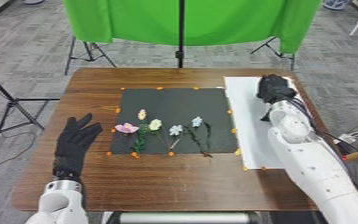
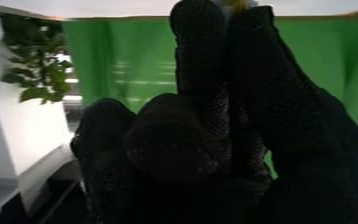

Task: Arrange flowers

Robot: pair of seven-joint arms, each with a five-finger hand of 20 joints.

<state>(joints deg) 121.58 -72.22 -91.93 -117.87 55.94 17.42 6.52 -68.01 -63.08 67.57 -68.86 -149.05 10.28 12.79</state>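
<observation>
Head view: flowers (image 1: 155,124) lie in a row on dark mat (image 1: 168,100); their transfer from white sheet (image 1: 257,150) apparently continues. Late stage, est. Left robot hand (image 1: 73,140) relaxed, spread, beside mat. Right robot hand (image 1: 275,89) over sheet.

Right wrist view: fingertips pinch small yellowish thing (image 2: 238,4), probably a flower; mostly hidden.

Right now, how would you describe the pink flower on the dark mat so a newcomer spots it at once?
On the brown wooden table lies a dark square mat with small orange marks around it. Near its left edge is the pink flower, leftmost of all, pinker and broader than the pale yellow flower to its right.
</observation>
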